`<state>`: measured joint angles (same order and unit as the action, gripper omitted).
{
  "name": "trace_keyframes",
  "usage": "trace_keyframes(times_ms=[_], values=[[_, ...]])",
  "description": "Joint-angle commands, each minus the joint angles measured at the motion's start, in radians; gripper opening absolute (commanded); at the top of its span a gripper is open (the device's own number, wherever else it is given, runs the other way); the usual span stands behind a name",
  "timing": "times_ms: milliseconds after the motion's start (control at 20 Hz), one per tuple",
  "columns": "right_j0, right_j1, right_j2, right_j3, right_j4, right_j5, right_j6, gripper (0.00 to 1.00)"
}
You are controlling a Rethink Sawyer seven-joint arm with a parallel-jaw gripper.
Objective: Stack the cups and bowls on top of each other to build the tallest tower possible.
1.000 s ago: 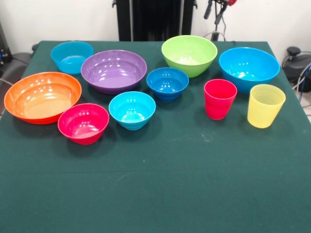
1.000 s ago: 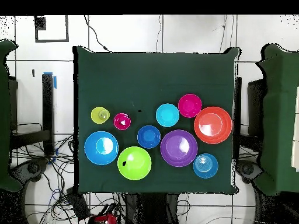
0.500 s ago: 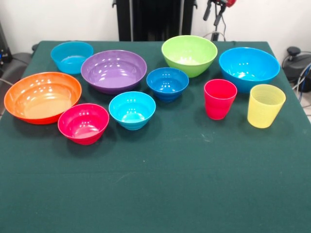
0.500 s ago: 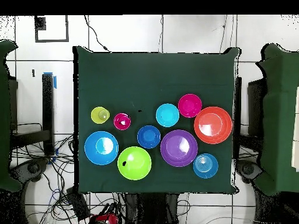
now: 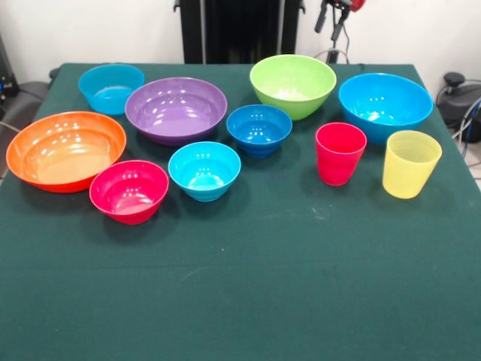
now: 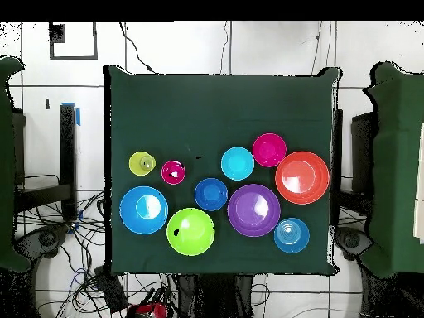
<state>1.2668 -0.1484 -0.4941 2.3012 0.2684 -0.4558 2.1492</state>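
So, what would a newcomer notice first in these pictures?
The spread of bright bowls on the green table, none stacked yet. The big orange bowl sits at the front view's left, beside the purple bowl. At the right stand the red cup and the yellow cup, upright and apart.

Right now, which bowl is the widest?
The orange bowl at the table's edge, beside the purple bowl; its rim spans more than any other's.

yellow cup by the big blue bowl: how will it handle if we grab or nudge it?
The yellow cup looks like thin translucent plastic, so probably light and a bit squeezable at the rim. Its glossy tapered wall may slip upward out of a side pinch. Standing upright, taller than wide on a narrower base, it could tip if pushed high; the green tablecloth likely resists sliding.
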Motion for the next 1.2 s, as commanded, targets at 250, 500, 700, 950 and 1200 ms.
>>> trace_keyframes(times_ms=[250, 500, 700, 950, 1200], values=[[-0.008, 0.014, 0.127, -0.082, 0.057, -0.060, 0.195, 1.00], [-0.006, 0.016, 0.128, -0.080, 0.063, -0.070, 0.197, 1.00], [-0.005, 0.033, 0.133, -0.089, 0.073, -0.078, 0.200, 1.00], [-0.009, 0.044, 0.135, -0.095, 0.080, -0.088, 0.201, 1.00], [-0.015, 0.048, 0.138, -0.098, 0.078, -0.093, 0.200, 1.00]])
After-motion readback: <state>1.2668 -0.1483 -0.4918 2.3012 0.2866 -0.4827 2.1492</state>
